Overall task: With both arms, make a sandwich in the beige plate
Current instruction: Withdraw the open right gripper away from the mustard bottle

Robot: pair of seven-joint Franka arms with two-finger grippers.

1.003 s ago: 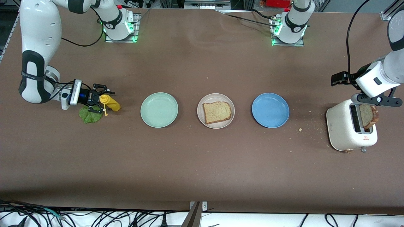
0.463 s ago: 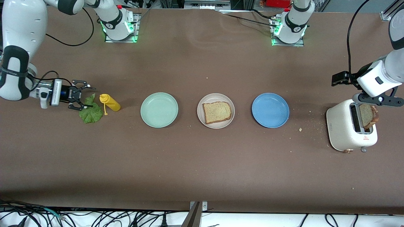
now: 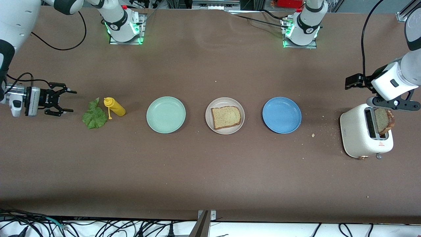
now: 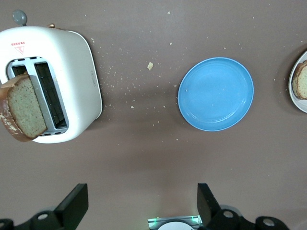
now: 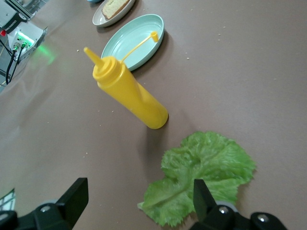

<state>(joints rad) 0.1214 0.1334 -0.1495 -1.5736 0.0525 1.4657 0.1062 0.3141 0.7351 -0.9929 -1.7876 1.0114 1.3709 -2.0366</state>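
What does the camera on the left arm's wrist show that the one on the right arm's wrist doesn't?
Only the left wrist view shows the white toaster with a bread slice sticking out of a slot, the blue plate and scattered crumbs. Only the right wrist view shows the yellow squeeze bottle, the lettuce leaf lying beside it, and the mint-green plate. Both catch the beige plate with its bread slice at the picture's edge, and each shows its own open hand: left hand, right hand.

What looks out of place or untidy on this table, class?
Crumbs litter the table between the blue plate and the toaster, and the lettuce leaf lies on the bare table beside the yellow bottle.
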